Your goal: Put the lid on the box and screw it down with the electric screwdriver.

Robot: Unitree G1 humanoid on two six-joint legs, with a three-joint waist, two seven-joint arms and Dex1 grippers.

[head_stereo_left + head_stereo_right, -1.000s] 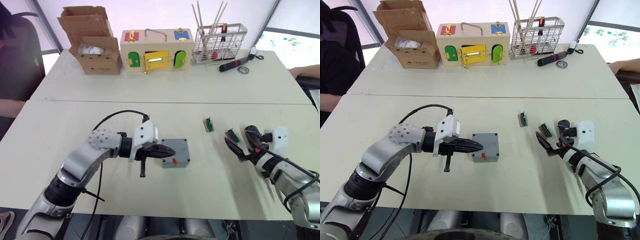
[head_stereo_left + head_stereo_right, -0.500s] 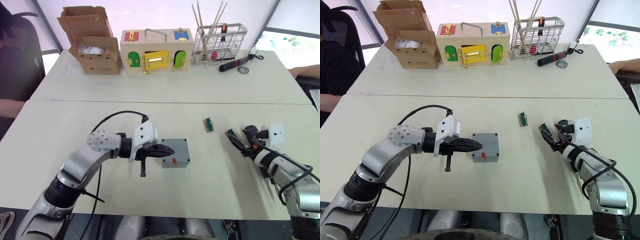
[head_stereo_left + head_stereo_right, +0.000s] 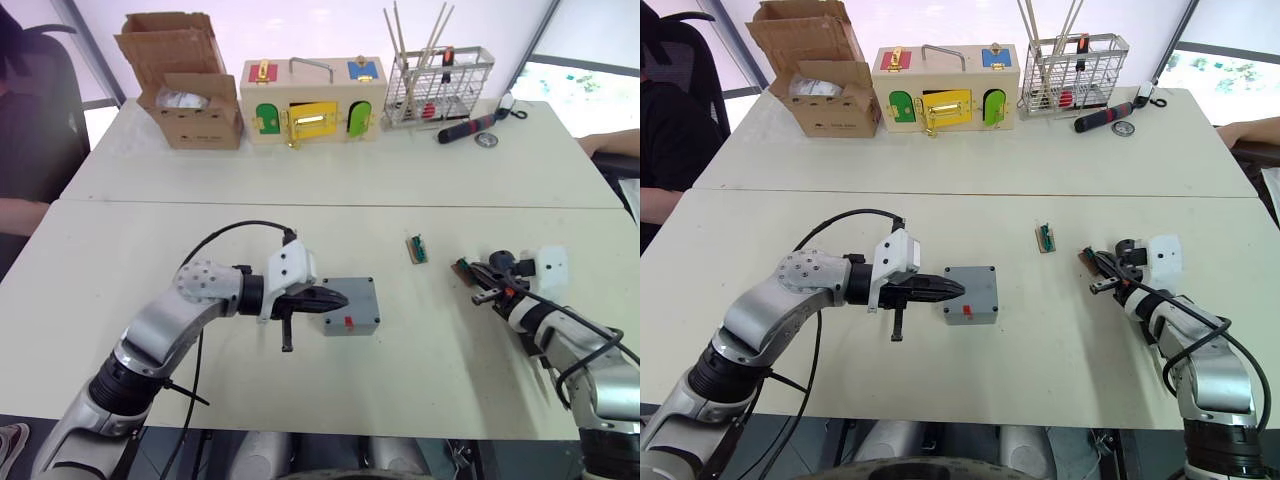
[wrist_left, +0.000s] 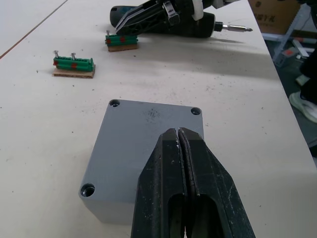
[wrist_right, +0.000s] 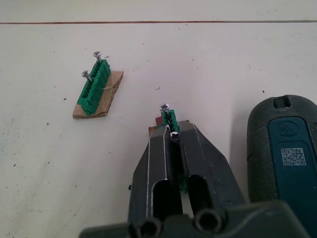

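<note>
The grey lid [image 4: 143, 134] lies flat on top of the grey box [image 3: 365, 324], which has a red mark on its near side. My left gripper [image 3: 343, 298] is shut, with its fingertips resting over the lid's near half. At the right of the table my right gripper [image 5: 171, 131] is shut on a screw in a small green screw holder [image 5: 168, 118]. The electric screwdriver [image 5: 285, 148] lies close beside that gripper. Its metal bit [image 4: 242, 29] points towards the table's near edge.
A second green screw holder [image 3: 417, 248] sits between box and right gripper. Along the far edge stand a cardboard box [image 3: 185, 95], a wooden box with coloured doors [image 3: 312, 105], a wire basket [image 3: 440, 85] and a black-and-red tool [image 3: 468, 128]. A person's hand [image 3: 605, 142] rests at right.
My right gripper has gone from open to shut, closing on a screw in the green screw holder. The left gripper, lid and box have not moved.
</note>
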